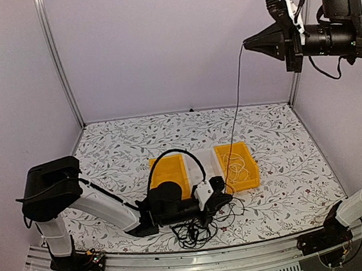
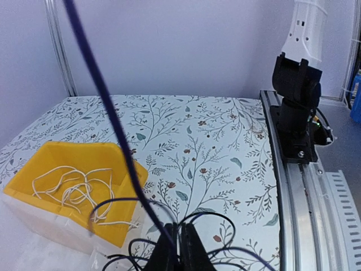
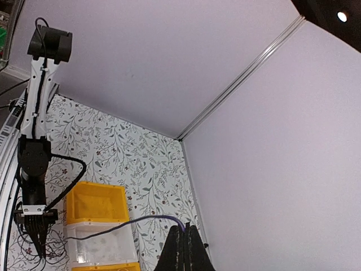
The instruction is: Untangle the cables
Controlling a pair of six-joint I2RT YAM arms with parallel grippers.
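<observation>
- Tangle of black cables (image 1: pixel 194 231): lies at 6 o'clock on the tabletop (image 1: pixel 123 141), near the front edge.
- Right tool (image 1: pixel 245 43): raised high at 2 o'clock over the tabletop. Its jaws are closed on one black cable (image 1: pixel 236 107), which runs taut down to the tangle.
- Left tool (image 2: pixel 179 231): low at the tangle, jaws closed, with loops around the tips. Whether a strand is pinched cannot be told.
- Cream-white cable (image 2: pixel 73 189): coiled loosely inside the yellow bin (image 2: pixel 79 153), at 1 o'clock from the tangle.

Glossy plastic bin (image 1: pixel 244 185), matt printed table (image 1: pixel 124 148), smooth black cables (image 1: pixel 192 232)
</observation>
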